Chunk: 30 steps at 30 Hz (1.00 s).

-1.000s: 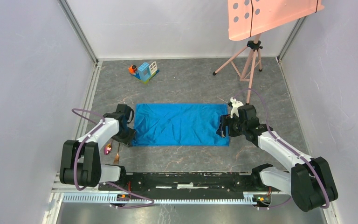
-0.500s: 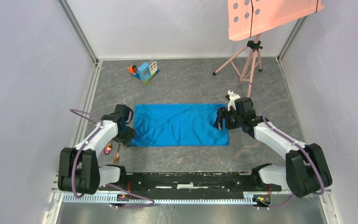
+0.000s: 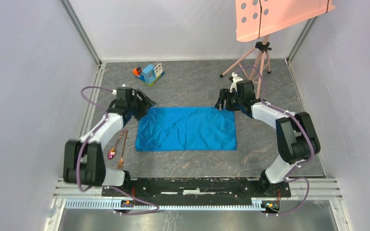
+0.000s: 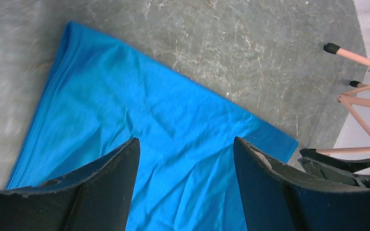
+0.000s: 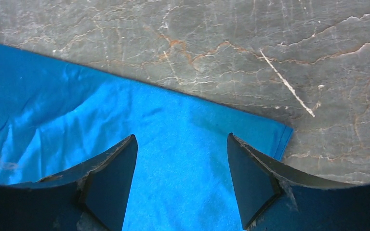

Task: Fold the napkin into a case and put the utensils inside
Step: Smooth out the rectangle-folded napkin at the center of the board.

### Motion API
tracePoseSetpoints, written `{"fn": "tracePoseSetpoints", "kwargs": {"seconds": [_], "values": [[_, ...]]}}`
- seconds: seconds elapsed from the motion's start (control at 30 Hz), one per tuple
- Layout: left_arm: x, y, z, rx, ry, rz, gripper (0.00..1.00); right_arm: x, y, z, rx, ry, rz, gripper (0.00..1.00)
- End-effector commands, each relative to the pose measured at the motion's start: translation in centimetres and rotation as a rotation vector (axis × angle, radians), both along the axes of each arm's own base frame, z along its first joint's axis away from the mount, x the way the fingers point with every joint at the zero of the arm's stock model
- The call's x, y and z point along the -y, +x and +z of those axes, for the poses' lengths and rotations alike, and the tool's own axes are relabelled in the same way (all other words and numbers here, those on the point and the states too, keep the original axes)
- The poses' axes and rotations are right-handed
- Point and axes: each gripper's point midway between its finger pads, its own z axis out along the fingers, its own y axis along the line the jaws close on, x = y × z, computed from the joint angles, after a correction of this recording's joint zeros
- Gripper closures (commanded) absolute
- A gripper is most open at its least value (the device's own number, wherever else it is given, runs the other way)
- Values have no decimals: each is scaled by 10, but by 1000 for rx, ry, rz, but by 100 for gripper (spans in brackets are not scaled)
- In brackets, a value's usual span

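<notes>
Bright blue napkin [image 3: 186, 128], grey marbled table [image 3: 197, 86]

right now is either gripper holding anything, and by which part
Nothing is held. The left gripper and the right gripper are both open, each over a far corner of the napkin.

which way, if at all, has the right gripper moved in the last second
Yes. In the top view the right gripper went from midway along the napkin's right edge to its far right corner, closer to the pink tripod.
</notes>
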Motion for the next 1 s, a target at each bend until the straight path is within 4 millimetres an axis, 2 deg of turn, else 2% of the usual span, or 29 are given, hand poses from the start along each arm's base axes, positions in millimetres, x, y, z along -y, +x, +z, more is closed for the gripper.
{"fn": "tracePoseSetpoints", "kwargs": {"seconds": [0.0,0.1,0.17,0.27,0.33,0.4,0.43,0.53,0.57,0.63,0.7,0.77,0.83,0.9,0.97], "values": [[17,55,-8,99,-10,-122,21,-1,22,4,56,27,-8,25],[4,71,-37,68,11,-81,18,4,19,-15,25,53,-14,25],[-7,76,-57,45,20,-49,14,14,17,-30,7,54,-39,23],[-23,68,-91,-55,23,3,9,37,16,-52,-17,-1,-79,20],[-34,60,-98,-81,47,34,6,49,11,-65,-57,-48,-90,19],[-38,58,-87,-55,79,31,2,57,8,-64,-63,-94,-93,18],[-39,58,-76,-43,95,19,0,59,8,-57,-48,-108,-95,18],[-36,57,-38,9,111,-20,0,62,12,-20,30,-143,-96,13],[-31,57,-24,35,104,-44,0,56,17,-4,72,-139,-80,9],[-14,53,-1,77,57,-129,0,34,9,15,88,-115,-13,3],[6,43,7,85,-5,-204,0,4,-5,24,88,-51,61,2],[24,28,2,67,-56,-249,0,-22,-28,20,59,33,130,2],[37,10,-8,44,-94,-265,0,-34,-49,11,29,108,159,2],[40,-8,-24,11,-133,-245,0,-34,-68,0,-5,145,166,2],[30,-23,-45,-37,-101,-193,0,-27,-84,-12,-24,128,164,2]]}}
